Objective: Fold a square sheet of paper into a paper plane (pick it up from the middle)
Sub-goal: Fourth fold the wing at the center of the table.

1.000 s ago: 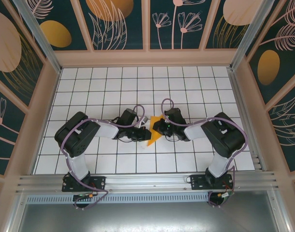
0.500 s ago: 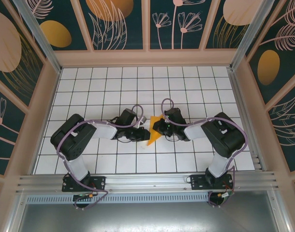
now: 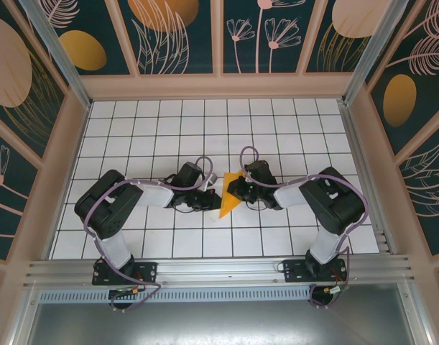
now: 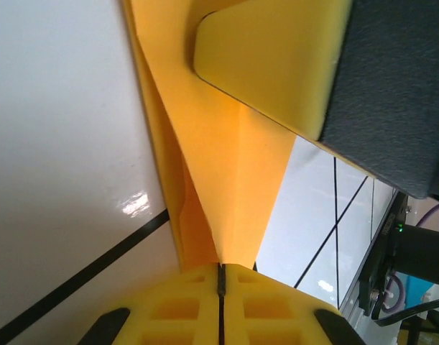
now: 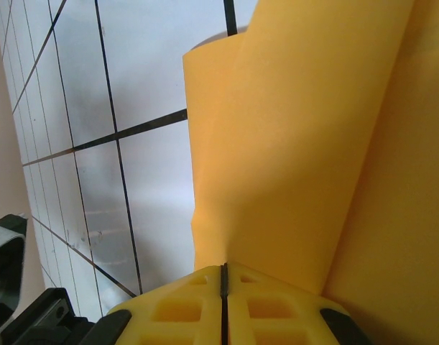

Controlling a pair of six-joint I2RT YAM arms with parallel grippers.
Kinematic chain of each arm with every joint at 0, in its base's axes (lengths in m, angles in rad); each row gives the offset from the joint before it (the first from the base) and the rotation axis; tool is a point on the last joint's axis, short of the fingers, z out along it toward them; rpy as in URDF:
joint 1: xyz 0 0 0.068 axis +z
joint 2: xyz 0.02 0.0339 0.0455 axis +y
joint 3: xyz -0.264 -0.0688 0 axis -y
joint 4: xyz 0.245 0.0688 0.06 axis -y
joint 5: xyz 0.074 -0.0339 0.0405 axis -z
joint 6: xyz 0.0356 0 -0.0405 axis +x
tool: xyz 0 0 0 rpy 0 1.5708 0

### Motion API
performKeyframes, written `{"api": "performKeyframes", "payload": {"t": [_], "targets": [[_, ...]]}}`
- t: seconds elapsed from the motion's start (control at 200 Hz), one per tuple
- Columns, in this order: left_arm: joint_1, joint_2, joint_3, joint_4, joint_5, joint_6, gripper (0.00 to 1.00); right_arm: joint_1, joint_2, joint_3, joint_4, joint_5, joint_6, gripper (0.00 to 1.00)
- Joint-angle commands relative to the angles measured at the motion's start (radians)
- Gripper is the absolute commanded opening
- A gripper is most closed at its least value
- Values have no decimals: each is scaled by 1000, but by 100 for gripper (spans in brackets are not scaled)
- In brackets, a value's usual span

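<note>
The square sheet of paper (image 3: 228, 200), orange-yellow, is folded into a narrow pointed shape and sits mid-table between the two arms. My left gripper (image 3: 216, 196) is shut on its left side. In the left wrist view the yellow fingertips (image 4: 220, 272) meet and the creased paper (image 4: 230, 180) runs out of their seam. My right gripper (image 3: 234, 189) is shut on the paper's right side. In the right wrist view the paper (image 5: 298, 144) rises from the closed fingertips (image 5: 223, 272). The right gripper's yellow finger (image 4: 269, 57) presses the paper from above in the left wrist view.
The white tiled floor (image 3: 205, 122) extends around the arms. Walls painted with plants and ovals (image 3: 82, 50) close the back and sides, and a metal rail (image 3: 219, 269) runs along the near edge.
The left arm's elbow has shifted slightly to the left. The paper and the right arm stay where they were.
</note>
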Motion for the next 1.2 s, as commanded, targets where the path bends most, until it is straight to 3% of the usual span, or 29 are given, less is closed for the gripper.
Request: {"api": "performKeyframes", "payload": {"t": [0.0,0.14,0.42,0.736,1.066,1.196], "targets": [[3,15,-21,-17,7,15,8,-1,39,2,-81,47,-21,10],[2,26,-36,-30,-10,19,7,6,51,6,-98,56,-24,10],[3,-14,-50,-3,43,29,18,10,50,5,-114,72,-27,10],[1,-20,-56,-12,75,36,11,10,53,6,-135,87,-32,10],[0,-20,-61,-27,77,42,15,14,53,0,-149,102,-31,10],[-1,-14,-63,-30,81,42,10,16,58,0,-151,106,-31,10]]}}
